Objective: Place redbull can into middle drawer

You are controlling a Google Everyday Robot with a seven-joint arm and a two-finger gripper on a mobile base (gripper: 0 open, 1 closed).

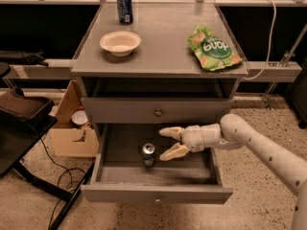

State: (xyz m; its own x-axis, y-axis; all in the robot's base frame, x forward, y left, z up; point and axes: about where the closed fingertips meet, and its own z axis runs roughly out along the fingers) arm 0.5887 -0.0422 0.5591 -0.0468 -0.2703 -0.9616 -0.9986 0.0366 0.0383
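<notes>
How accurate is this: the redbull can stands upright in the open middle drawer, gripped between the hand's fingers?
Not gripped. The camera view shows the hand open just right of the redbull can, fingers spread. The can does stand upright in the open middle drawer.

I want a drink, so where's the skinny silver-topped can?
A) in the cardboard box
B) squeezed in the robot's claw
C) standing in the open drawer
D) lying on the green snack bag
C: the redbull can stands upright in the pulled-out middle drawer, with the open claw just right of it, not gripping it.
</notes>
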